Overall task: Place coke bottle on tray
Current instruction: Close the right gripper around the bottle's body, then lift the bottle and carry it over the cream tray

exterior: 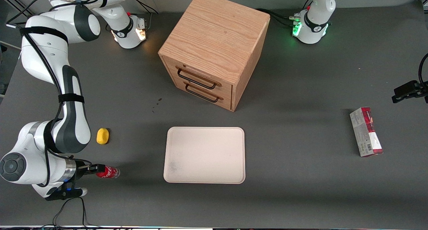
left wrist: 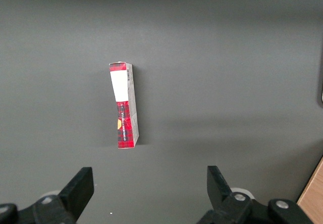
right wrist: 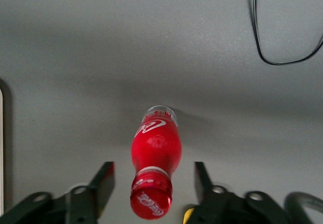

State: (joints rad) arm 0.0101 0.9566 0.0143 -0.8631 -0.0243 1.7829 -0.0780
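End effector [right wrist: 154,176] open, straddling glossy red coke bottle [right wrist: 154,156]; smooth cream tray [exterior: 204,155] apart

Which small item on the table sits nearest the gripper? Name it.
The coke bottle, red-capped, sits right at the open gripper, its neck between the fingers. The yellow lump lies farther off; the red-and-grey carton lies toward the parked arm's end.

A wooden cabinet [exterior: 214,49] with two drawers is set on the grey table [exterior: 301,89]. A yellow lump [exterior: 102,136] lies toward the working arm's end. A red-and-grey carton [exterior: 365,131] is laid flat toward the parked arm's end.
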